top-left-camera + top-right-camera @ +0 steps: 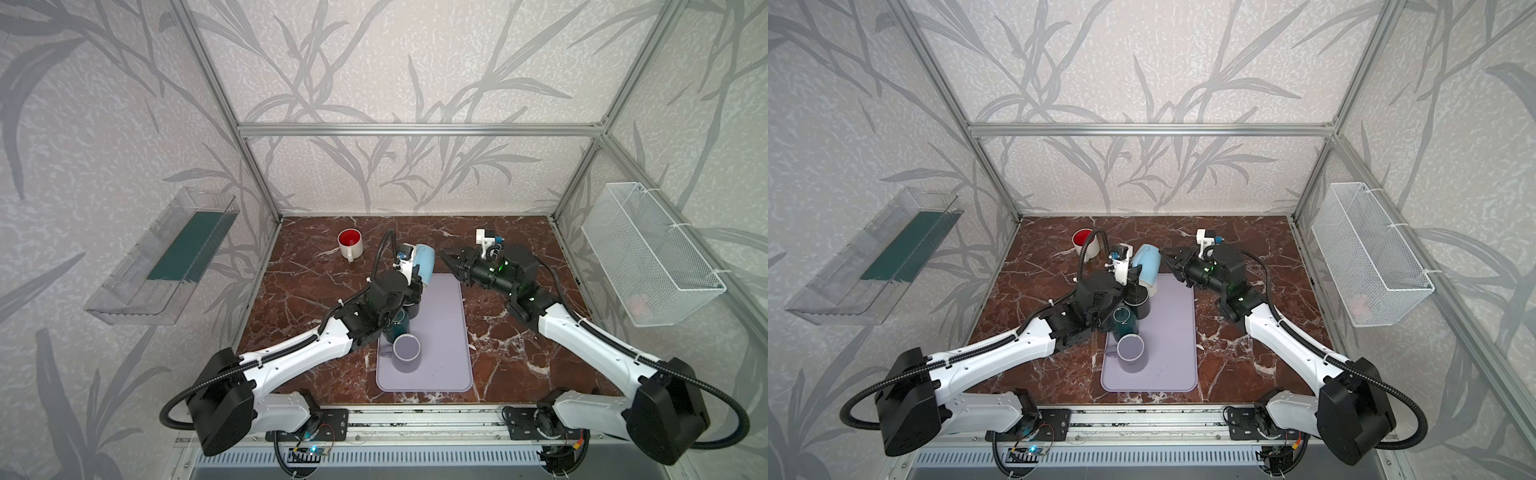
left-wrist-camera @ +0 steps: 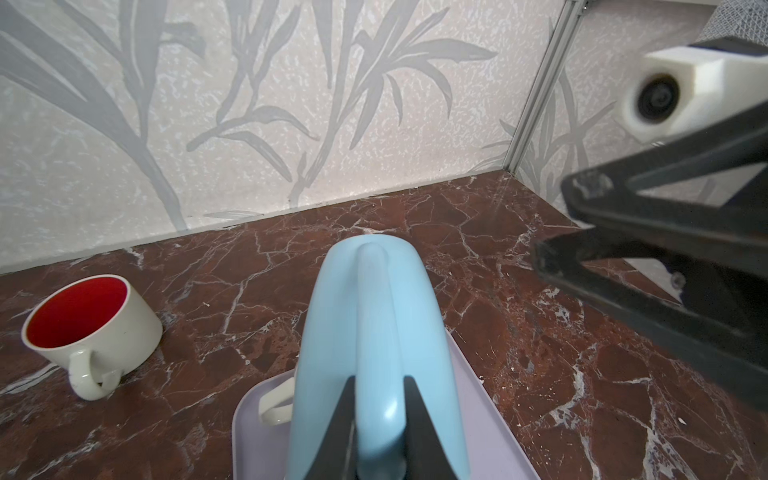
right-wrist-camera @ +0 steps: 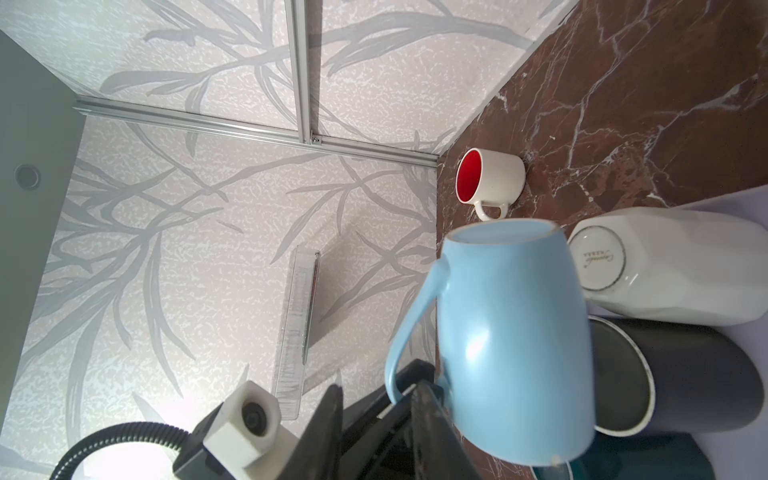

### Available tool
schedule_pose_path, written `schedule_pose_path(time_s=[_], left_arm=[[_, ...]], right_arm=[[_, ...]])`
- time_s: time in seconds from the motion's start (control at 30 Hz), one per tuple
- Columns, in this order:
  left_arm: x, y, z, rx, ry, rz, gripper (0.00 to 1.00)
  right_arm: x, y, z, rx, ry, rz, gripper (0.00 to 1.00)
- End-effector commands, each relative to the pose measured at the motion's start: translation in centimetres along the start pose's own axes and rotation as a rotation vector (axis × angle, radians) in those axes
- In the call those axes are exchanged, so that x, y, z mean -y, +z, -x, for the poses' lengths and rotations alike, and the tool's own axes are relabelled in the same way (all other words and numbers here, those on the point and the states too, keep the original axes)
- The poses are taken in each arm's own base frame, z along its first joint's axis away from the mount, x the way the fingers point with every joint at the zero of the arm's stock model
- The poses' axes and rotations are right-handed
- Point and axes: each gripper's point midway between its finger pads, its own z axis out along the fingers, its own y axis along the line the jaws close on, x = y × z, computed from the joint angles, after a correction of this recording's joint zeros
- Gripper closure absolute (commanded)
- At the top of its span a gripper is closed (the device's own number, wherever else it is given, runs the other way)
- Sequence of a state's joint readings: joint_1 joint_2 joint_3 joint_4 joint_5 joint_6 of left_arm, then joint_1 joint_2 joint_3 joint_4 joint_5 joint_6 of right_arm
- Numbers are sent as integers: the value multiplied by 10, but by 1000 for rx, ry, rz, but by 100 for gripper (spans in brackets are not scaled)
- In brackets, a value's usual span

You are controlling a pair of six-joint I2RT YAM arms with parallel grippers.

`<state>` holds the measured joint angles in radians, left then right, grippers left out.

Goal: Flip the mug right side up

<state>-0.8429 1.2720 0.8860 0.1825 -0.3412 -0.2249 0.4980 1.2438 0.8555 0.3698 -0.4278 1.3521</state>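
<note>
**Mug [image 1: 424,262]:** glazed blue ceramic. I rate it stiff, fairly heavy and slick, and liable to chip on the marble or on the cups below. The best hold is the handle [image 2: 376,316], where a narrow pinch can lock. The rounded wall would slide.

**Position:** in the air over the 12 o'clock end of the mat [image 1: 440,357], above a white cup [image 3: 665,266] standing inverted there. A red cup [image 1: 350,243] sits well apart at 9 o'clock.

**Left gripper [image 2: 380,380]:** fingers closed tight on the handle, carrying the mug alone.

**Right gripper [image 1: 446,257]:** at 3 o'clock of the mug, near but apart. Its fingers are parted a little, with nothing in them.

**Attitude:** the long axis is about level with the table and runs 6 to 12 o'clock, handle uppermost. In the right wrist view the 12 o'clock end shows a shallow face with a bare ring. I take it for the foot, though the angle is poor. By my judgement the turn is half done, and the mouth has yet to face up.
</note>
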Motion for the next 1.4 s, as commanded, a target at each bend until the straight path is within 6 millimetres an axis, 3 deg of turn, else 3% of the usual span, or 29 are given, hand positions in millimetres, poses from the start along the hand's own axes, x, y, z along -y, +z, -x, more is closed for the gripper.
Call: schedule_pose_path(time_s=[0.0, 0.33, 0.8, 1.13, 1.37], left_arm=[[-12, -18, 52, 100, -87, 39, 100], [-53, -29, 58, 22, -151, 161, 100], [-98, -35, 47, -137, -224, 292, 100], [-127, -45, 24, -297, -252, 363, 100], [-145, -51, -9, -441, -266, 413, 100]], right_arm=[[-16, -9, 2, 1, -51, 29, 70], [-7, -17, -1, -20, -147, -46, 70], [-1, -20, -7, -90, -327, -142, 71], [12, -17, -12, -132, -328, -169, 71], [17, -18, -14, -146, -331, -186, 71]])
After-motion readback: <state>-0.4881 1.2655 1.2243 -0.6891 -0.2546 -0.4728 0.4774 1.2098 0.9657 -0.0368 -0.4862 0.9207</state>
